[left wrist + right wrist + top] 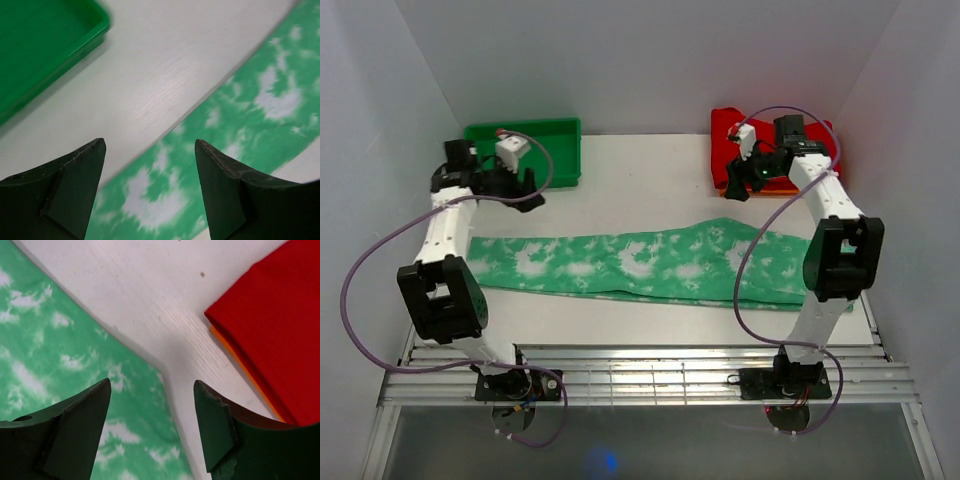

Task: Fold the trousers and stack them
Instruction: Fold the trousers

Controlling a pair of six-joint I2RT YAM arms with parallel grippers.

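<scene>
The trousers [650, 262], mint green with white blotches, lie flat in one long band across the white table, left to right. My left gripper [517, 186] hovers above the table just behind the band's left end, open, with nothing between its fingers. In the left wrist view the trousers [240, 125] run below that gripper [150, 145]. My right gripper [741, 180] hangs open over the table behind the band's right half. In the right wrist view this gripper [152, 385] is above a corner of the trousers [60, 350], empty.
A green tray [535, 150] stands at the back left, its rim [60, 45] near the left gripper. At the back right lies a red folded garment [725, 130] on an orange one [245, 370]. White walls close in the table.
</scene>
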